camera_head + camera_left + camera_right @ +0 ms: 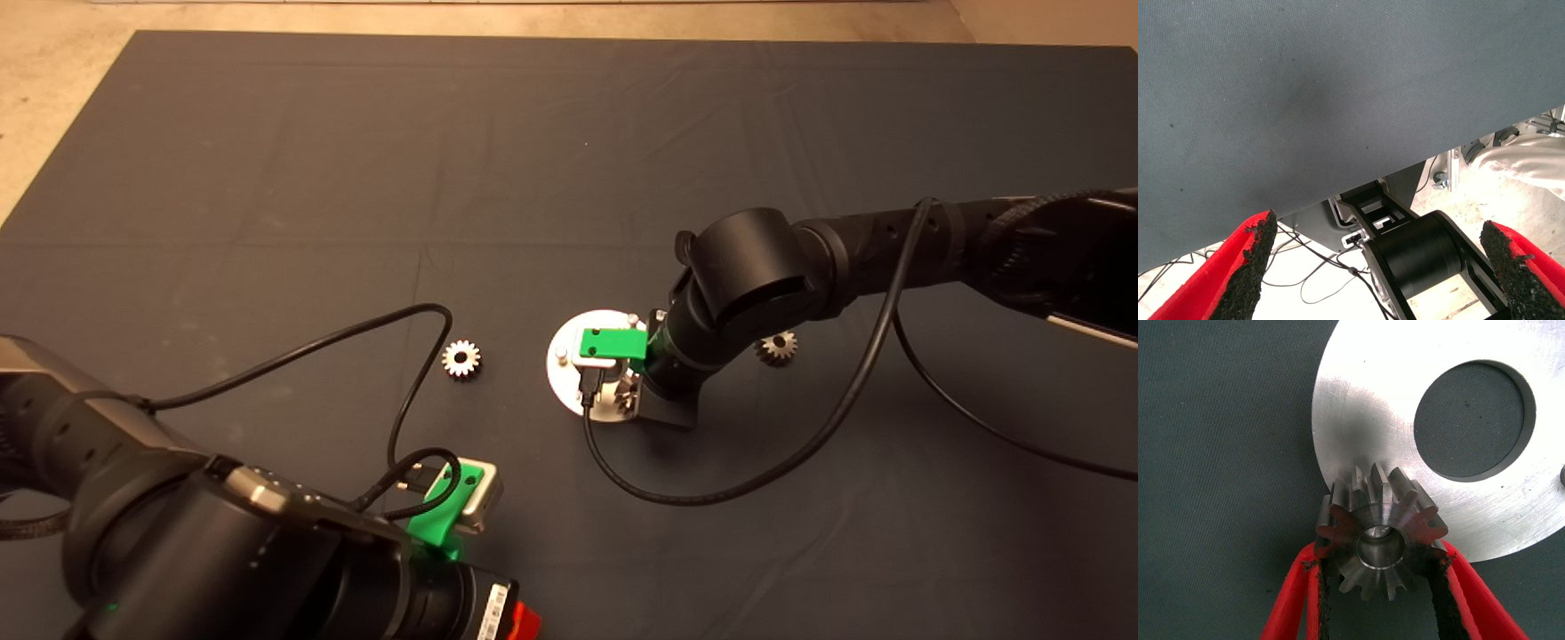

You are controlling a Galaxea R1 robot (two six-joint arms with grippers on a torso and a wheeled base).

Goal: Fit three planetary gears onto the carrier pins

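Gear (1380, 545) pinched btwn right gripper (1379, 600) pads at disc (1371, 407) rim, hidden by arm in head view, which shows 2 loose gears (461, 359) (778, 347); left gripper (1378, 267) wide open, empty.

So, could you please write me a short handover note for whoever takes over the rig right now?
Right gripper: shut on a planetary gear, held over the edge of the carrier disc above a pin; whether it is seated cannot be told.
Left gripper: open, empty, parked at the mat's lower left edge.
Two other gears lie loose on the mat: one left of the disc, one to its right, partly hidden by the right arm.
A bare carrier pin shows at the disc's left side.
Done: first gear picked up and brought to the disc.
Left: seat it, then fit the other two.
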